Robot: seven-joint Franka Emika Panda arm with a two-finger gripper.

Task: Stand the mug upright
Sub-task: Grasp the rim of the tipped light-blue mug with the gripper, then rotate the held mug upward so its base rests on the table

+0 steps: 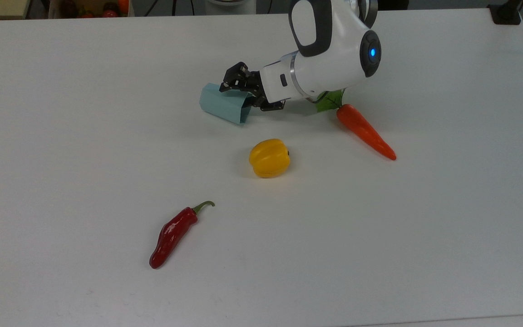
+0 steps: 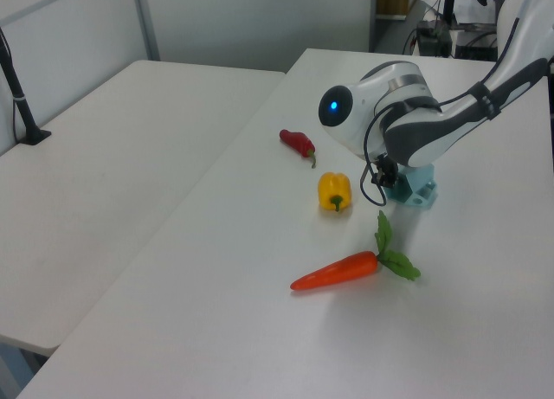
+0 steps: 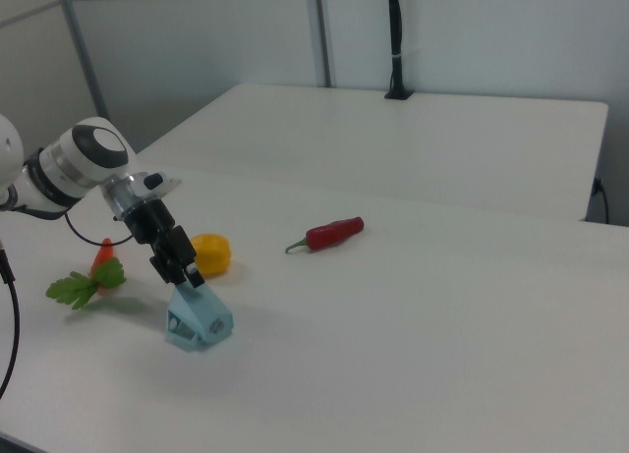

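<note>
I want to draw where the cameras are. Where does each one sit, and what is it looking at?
Top view: high above the table, looking down; the white arm enters from the top edge, its gripper at the mug's open end.
Left view: low beside the table, carrot nearest, red chili farther; the arm's elbow and wrist cover part of the mug.
Right view: low from the opposite side, chili on the right view's right; forearm and gripper show.
All three share the mug, yellow pepper, carrot and chili.

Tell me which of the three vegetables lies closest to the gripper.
The yellow pepper: it sits close by the gripper at the mug. The carrot is farther, the chili farthest.
</note>
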